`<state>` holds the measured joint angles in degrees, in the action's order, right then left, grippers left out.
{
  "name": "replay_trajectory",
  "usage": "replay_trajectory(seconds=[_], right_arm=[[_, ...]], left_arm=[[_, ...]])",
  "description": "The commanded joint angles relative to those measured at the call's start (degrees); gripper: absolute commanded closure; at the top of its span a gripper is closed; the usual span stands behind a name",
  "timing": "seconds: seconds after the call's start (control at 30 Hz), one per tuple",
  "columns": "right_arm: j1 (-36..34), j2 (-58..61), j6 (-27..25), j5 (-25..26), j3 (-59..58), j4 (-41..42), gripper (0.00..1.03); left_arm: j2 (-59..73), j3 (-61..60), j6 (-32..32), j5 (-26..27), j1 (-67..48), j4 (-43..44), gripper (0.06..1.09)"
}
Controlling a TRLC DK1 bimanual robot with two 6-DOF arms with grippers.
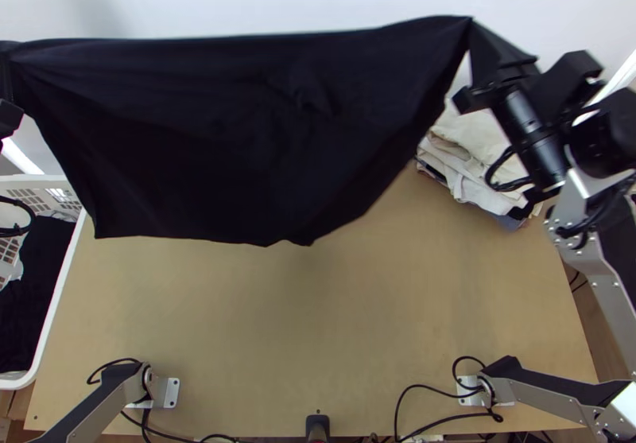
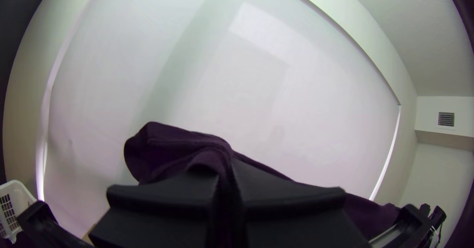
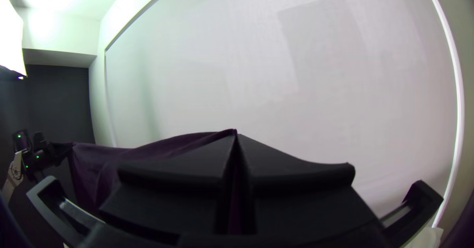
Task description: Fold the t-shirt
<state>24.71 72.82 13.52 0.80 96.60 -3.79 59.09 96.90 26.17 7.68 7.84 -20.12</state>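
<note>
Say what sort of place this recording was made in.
Probably an indoor robot workspace set up for folding laundry. Robot arms stand at a light wooden table; a pile of cloths lies on it, and a white basket holds dark cloth.

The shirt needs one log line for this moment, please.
shirt: held stretched above table, not laid flat | left gripper: shut on one end | right gripper: shut on the other
</note>
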Motion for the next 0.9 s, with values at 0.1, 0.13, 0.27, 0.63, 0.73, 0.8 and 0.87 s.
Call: replay_trajectory(seconds=[0.1,0.13,0.27,0.63,0.73,0.8,0.87], right_arm=[[-5.7,-5.8,0.1,1.1,4.9,-5.9,1.00],[-6.6,-6.5,0.0,1.1,5.6,-6.9,1.00],[-9.2,-9.4,-0.9,1.1,8.9,-11.4,1.00],[-8.6,-20.8,0.2,1.1,10.1,-25.4,1.00],[-8.6,-23.3,1.0,1.1,9.9,-30.0,1.00],[-8.6,-24.8,1.2,1.1,9.7,-33.4,1.00],[-8.5,-26.2,1.4,1.0,9.2,-36.5,1.00]], left_arm=[[-1.9,5.8,1.2,-0.8,-0.8,-0.4,1.05],[-2.2,6.1,1.2,-0.8,-1.2,-0.7,1.05],[-3.2,8.0,2.5,-0.7,-1.5,-1.5,1.05],[-10.6,11.2,9.6,0.6,-2.0,-8.8,1.05],[-14.1,7.7,12.2,2.3,-1.9,-11.4,1.05],[-17.0,4.0,15.0,4.3,-1.9,-13.4,1.05],[-20.0,0.4,15.8,5.9,-1.4,-14.9,1.05]])
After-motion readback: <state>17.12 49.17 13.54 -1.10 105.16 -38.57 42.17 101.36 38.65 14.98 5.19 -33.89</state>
